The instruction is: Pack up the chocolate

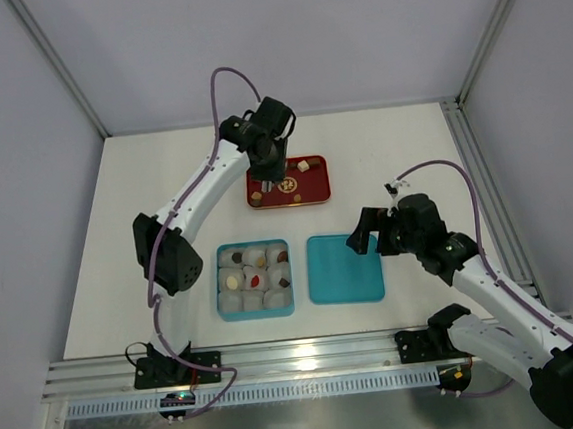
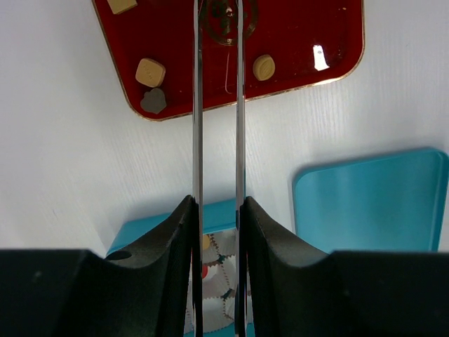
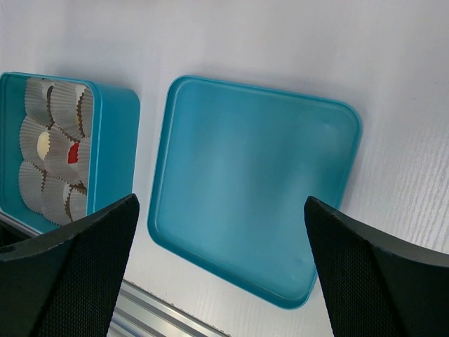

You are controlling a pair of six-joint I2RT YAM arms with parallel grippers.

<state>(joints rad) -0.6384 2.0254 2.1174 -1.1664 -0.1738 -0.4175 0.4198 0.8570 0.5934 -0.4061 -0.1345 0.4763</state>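
Loose chocolate lies on the red tray (image 2: 309,63): a tan square (image 2: 150,71), a dark grey piece (image 2: 153,100) and a round tan one (image 2: 264,67). My left gripper (image 2: 217,7) hangs over the tray's left half (image 1: 260,192), its two long thin blades a narrow gap apart with nothing seen between them. The blue box (image 1: 219,281) holds white paper cups, some filled with a tan (image 1: 235,279), a red (image 1: 257,277) or a brown piece (image 1: 282,258). My right gripper (image 3: 221,202) hovers wide open above the blue lid (image 3: 252,182).
The blue lid (image 1: 344,268) lies flat, inside up, just right of the box. A metal rail (image 1: 279,361) runs along the table's near edge. Grey walls close in the left, far and right sides.
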